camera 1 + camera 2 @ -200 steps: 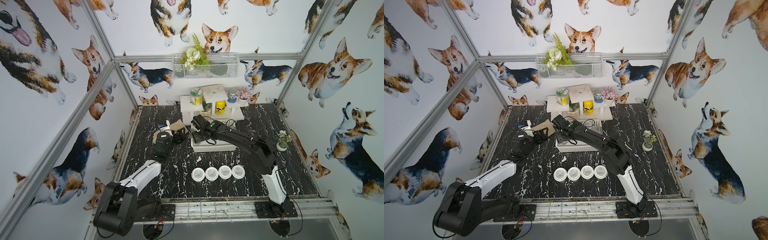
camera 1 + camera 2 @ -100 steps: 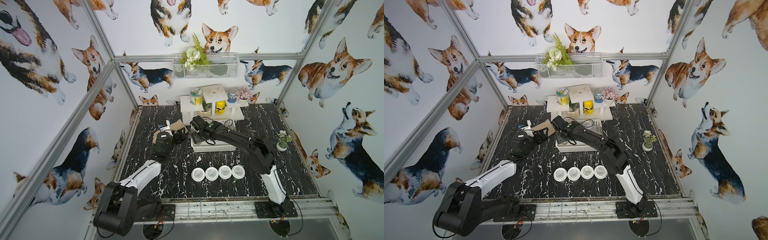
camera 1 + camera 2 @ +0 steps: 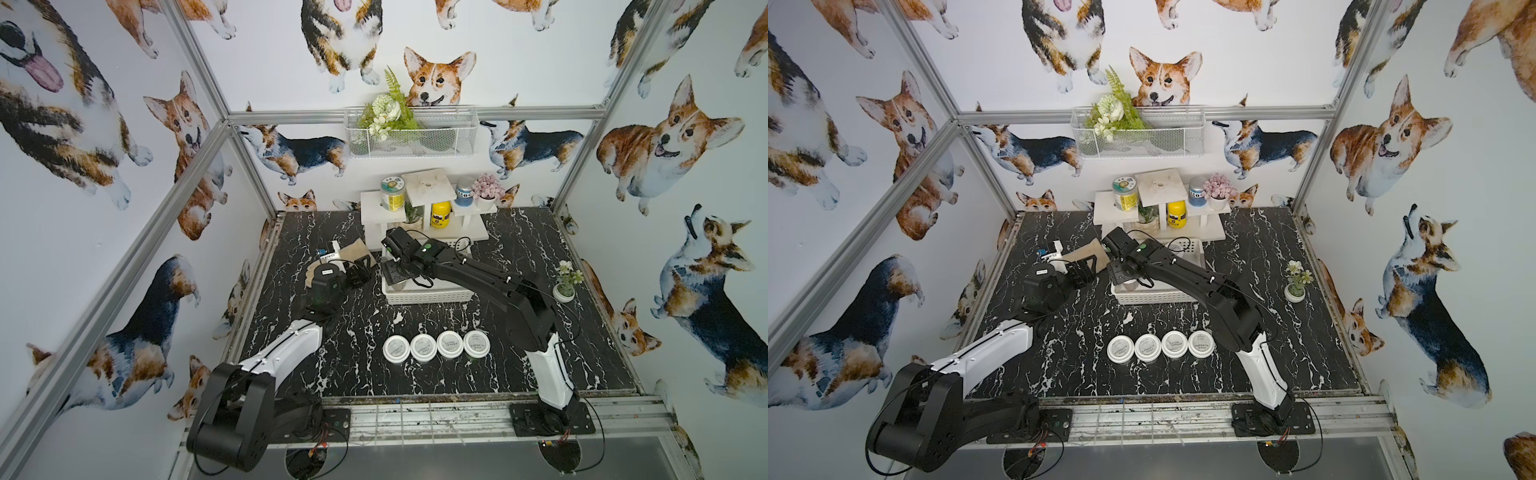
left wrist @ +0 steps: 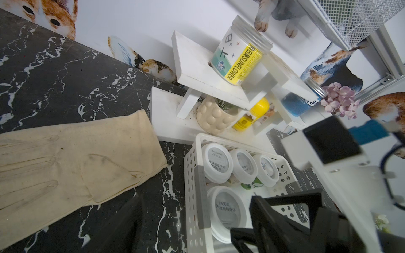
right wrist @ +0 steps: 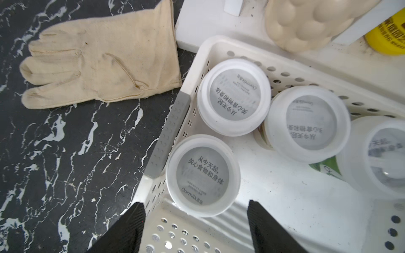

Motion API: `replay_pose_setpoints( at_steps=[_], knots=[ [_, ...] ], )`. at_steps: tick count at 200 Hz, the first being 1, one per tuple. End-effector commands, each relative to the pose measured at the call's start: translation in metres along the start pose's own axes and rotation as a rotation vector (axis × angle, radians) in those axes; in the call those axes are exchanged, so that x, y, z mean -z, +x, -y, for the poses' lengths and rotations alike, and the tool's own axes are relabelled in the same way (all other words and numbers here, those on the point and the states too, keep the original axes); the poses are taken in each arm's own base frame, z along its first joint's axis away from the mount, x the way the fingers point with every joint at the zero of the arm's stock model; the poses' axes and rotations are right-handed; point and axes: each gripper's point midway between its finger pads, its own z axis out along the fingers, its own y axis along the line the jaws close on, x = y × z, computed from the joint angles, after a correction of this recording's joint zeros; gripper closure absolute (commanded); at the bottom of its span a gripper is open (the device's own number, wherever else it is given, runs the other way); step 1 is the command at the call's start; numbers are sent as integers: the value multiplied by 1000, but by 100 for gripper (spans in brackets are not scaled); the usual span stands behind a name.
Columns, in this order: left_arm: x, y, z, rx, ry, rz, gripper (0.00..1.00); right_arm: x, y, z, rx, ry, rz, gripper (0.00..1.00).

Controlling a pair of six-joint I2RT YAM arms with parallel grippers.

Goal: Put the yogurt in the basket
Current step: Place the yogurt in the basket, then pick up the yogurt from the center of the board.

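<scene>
Black marble bench carries everything. A white stepped shelf sits past the right hand, against the back wall. The white perforated basket is directly under the right hand, just in front of the shelf. Right hand is released: fingers spread wider than a lid, gripping nothing, poised over the basket's near-left corner. A beige glove lies flat on the bench to the left of the right hand, outside the basket. Left hand hangs just beside the glove, on the basket side; can't tell if its fingers are apart or together. Yogurt is split in two lots. In the basket, the nearest jar stands upright just ahead of the right fingertips, by the left wall, untouched, with three more jars lined along the far wall beyond it. A row of four jars stands lid to lid on the bench well behind the right hand, toward its arm base.
</scene>
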Motion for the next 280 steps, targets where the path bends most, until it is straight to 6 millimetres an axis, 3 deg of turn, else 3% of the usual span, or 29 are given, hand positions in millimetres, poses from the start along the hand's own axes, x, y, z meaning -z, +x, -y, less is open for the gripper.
replay_pose_setpoints(
  at_steps=[1,56,99,139,164,224,280],
  knots=[
    [0,-7,4,-3,16,26,19,21,-13,7,1,15,68,20],
    [-1,-7,4,-3,15,23,19,69,-2,49,-65,47,180,20],
    [-3,-6,3,-4,12,14,19,106,41,87,-118,72,242,20],
    [-2,-6,3,-6,11,16,19,110,93,119,-182,91,197,24],
    [-2,-6,3,-6,10,17,19,109,110,134,-225,91,179,25],
    [-2,-6,3,-3,11,16,19,114,110,121,-246,7,142,28],
    [-2,-6,4,-4,16,17,19,111,158,93,-165,-42,-9,30]
  ],
)
